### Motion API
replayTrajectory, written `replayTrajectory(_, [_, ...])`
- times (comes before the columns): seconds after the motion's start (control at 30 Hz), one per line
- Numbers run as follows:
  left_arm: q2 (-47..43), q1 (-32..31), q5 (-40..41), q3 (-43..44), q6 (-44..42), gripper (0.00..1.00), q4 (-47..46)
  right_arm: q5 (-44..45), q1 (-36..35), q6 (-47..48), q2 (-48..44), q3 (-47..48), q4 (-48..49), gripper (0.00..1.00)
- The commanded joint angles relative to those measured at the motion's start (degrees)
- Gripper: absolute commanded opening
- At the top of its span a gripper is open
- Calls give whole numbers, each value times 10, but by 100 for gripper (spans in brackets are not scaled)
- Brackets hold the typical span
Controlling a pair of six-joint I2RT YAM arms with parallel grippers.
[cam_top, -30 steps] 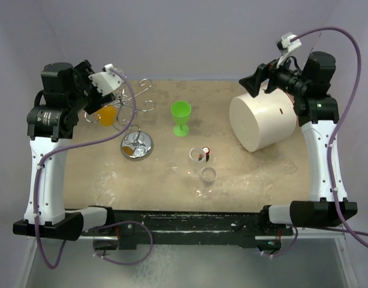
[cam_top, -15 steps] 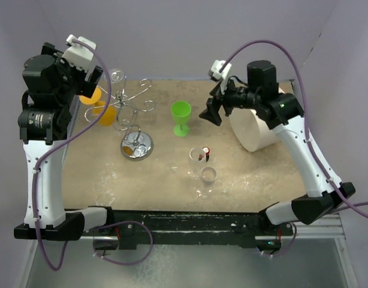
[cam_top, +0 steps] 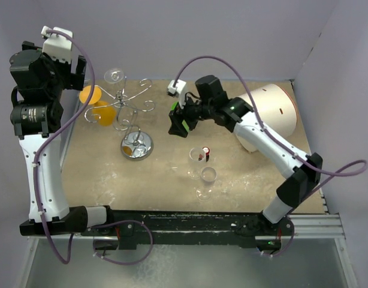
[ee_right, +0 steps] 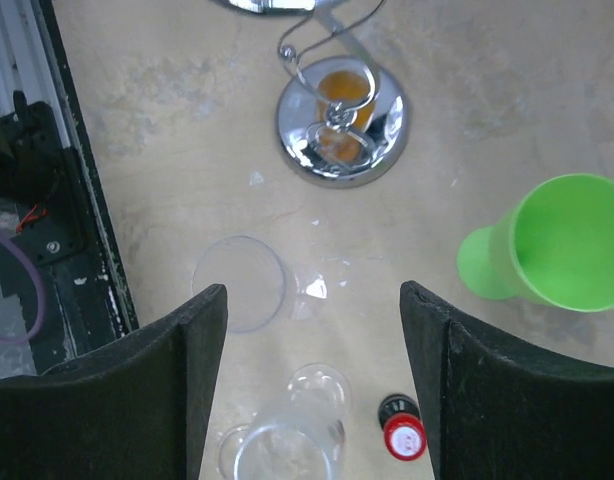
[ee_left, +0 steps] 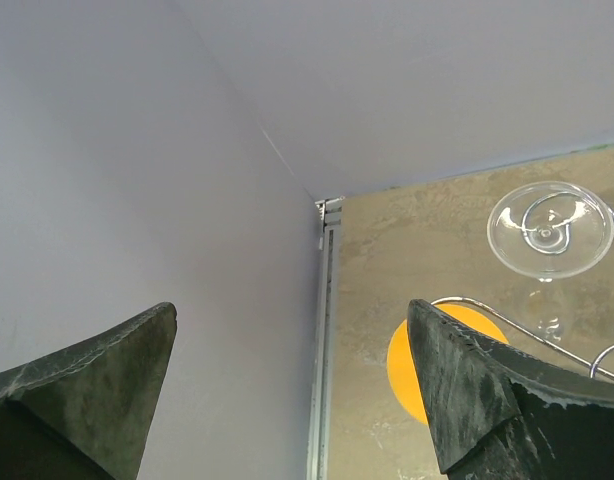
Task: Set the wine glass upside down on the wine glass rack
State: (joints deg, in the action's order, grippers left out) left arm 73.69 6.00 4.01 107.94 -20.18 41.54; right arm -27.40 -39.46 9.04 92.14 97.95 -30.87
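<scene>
The silver rack stands left of centre, with its round base (cam_top: 136,146) and curled wire arms (cam_top: 133,99). A clear wine glass (cam_top: 115,76) and an orange one (cam_top: 97,107) hang on it upside down; both also show in the left wrist view, clear (ee_left: 550,228) and orange (ee_left: 405,365). Two more clear wine glasses (cam_top: 203,165) stand mid-table, also in the right wrist view (ee_right: 287,445). A green wine glass (ee_right: 567,245) stands behind them. My left gripper (ee_left: 287,310) is open and empty, high at the far left. My right gripper (ee_right: 312,290) is open and empty above the clear glasses, hiding most of the green one from above (cam_top: 178,122).
A big white cylinder (cam_top: 268,114) lies at the back right. A small bottle with a red cap (ee_right: 404,435) stands beside the clear glasses. The rack's base (ee_right: 339,125) shows in the right wrist view. Walls close the left, far and right sides.
My right arm has swung left from the white cylinder to above the green and clear glasses. My left arm has lifted up and back to the left, away from the rack.
</scene>
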Motion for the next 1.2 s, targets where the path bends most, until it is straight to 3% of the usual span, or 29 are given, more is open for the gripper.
replayTrajectory(0.0, [-3, 6, -6, 11, 12, 99, -27, 41, -37, -46, 19, -27, 39, 71])
replayTrajectory(0.43, [-8, 7, -9, 8, 12, 99, -24, 138, -74, -61, 49, -56, 51, 52])
replayTrajectory(0.73, [-6, 10, 0, 8, 8, 99, -28, 146, -83, -51, 58, -51, 24, 36])
replayTrajectory(1.17, [-6, 14, 4, 4, 6, 99, -32, 161, -84, -46, 56, -49, -5, 20])
